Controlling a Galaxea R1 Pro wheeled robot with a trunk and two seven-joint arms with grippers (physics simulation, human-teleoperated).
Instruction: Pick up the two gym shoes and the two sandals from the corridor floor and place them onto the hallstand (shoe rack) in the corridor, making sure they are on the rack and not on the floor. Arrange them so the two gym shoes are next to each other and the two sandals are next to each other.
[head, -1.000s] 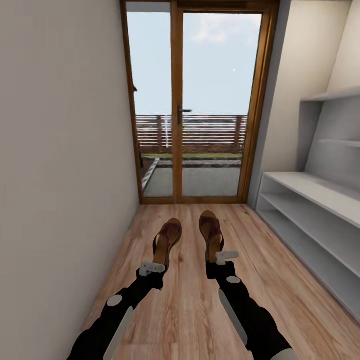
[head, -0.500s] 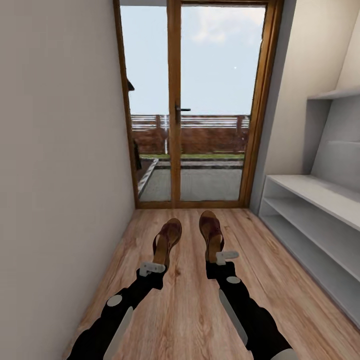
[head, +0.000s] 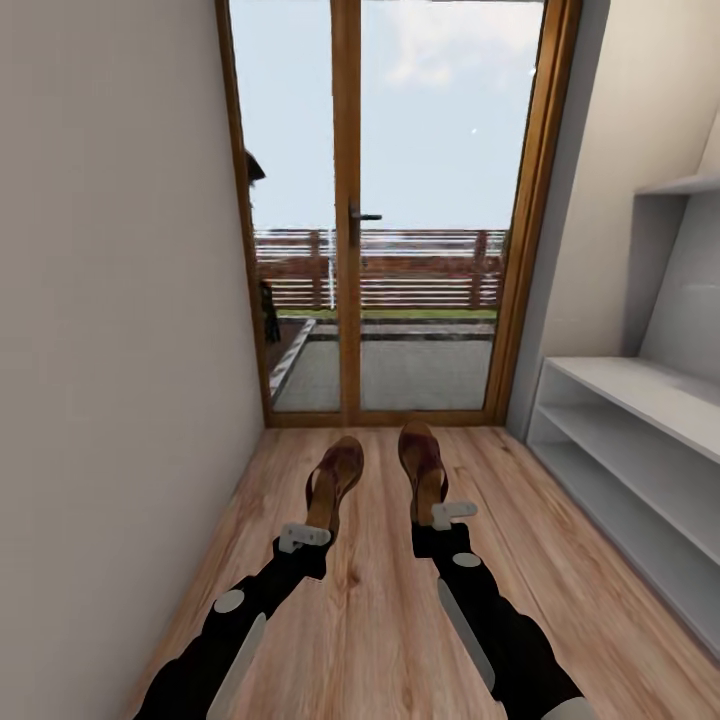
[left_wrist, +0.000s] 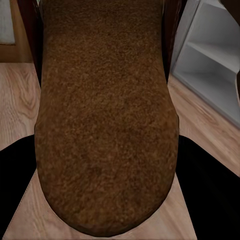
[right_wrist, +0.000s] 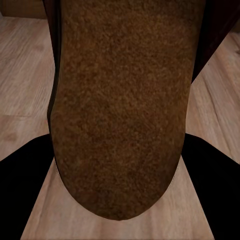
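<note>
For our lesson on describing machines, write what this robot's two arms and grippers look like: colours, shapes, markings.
Both arms are glossy black, rounded segments with pale grey panels along the forearm and a grey round disc near each wrist. The left gripper and the right gripper are small, white-grey and blocky. No cables show.

Sandals (head: 378, 475): no brand or lettering readable on straps or soles.
Hallstand (head: 640, 440): plain white, no labels.
Glass door (head: 385, 210): no signs or numbers.
Walls: bare, no writing.
</note>
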